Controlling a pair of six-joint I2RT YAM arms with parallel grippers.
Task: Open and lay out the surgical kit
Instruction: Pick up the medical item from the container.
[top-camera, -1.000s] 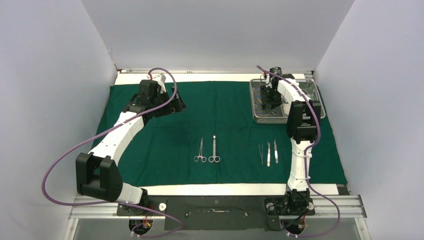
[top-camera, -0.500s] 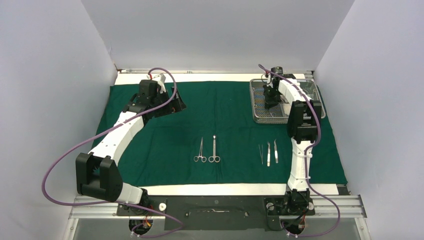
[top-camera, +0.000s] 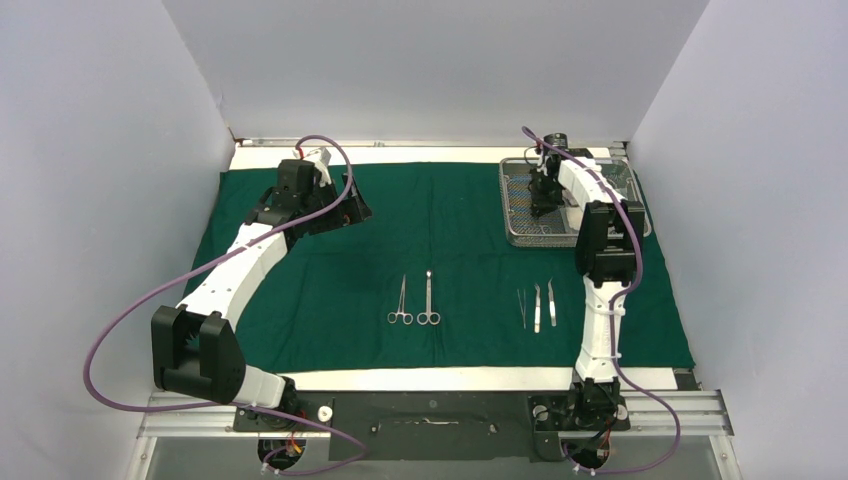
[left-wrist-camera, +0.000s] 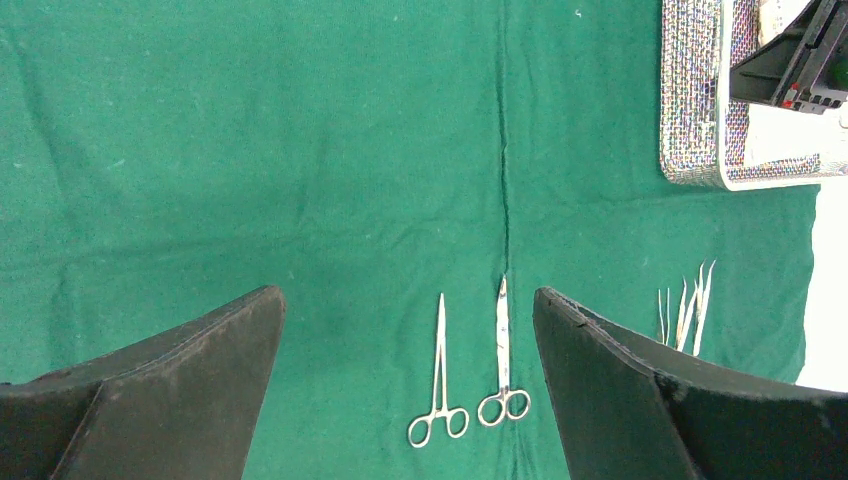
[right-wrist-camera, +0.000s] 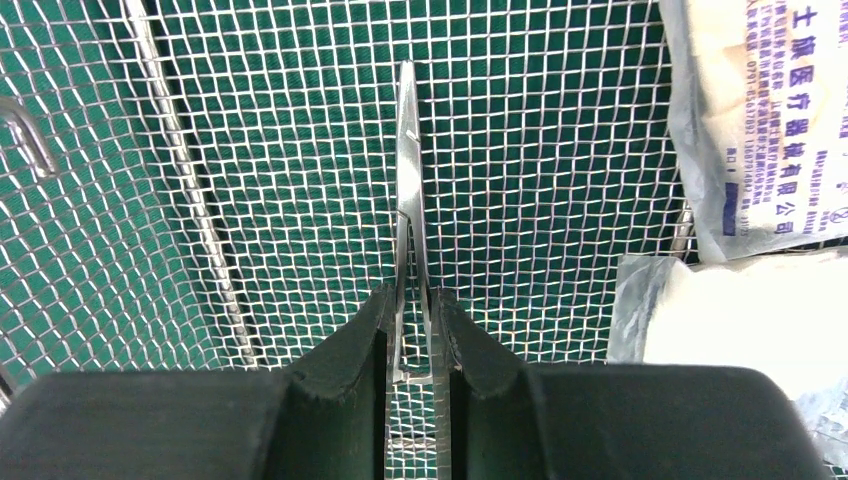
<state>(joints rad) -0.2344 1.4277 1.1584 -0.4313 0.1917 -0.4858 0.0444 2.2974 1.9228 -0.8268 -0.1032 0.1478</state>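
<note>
The green cloth (top-camera: 330, 260) lies open with two forceps (top-camera: 401, 302) and three tweezers (top-camera: 537, 305) on it. In the tray (left-wrist-camera: 688, 100) the right gripper (right-wrist-camera: 414, 310) clamps one more steel instrument (right-wrist-camera: 408, 150); gauze packets (right-wrist-camera: 760, 120) lie there too. The left gripper (left-wrist-camera: 407, 300) is spread, empty

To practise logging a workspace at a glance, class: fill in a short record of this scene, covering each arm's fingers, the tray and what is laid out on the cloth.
Left fingers: open, above the green cloth, holding nothing
Right fingers: shut on a steel instrument in the mesh tray
Tray also holds: gauze packets
Laid out: two ring-handled forceps, three tweezers
</note>
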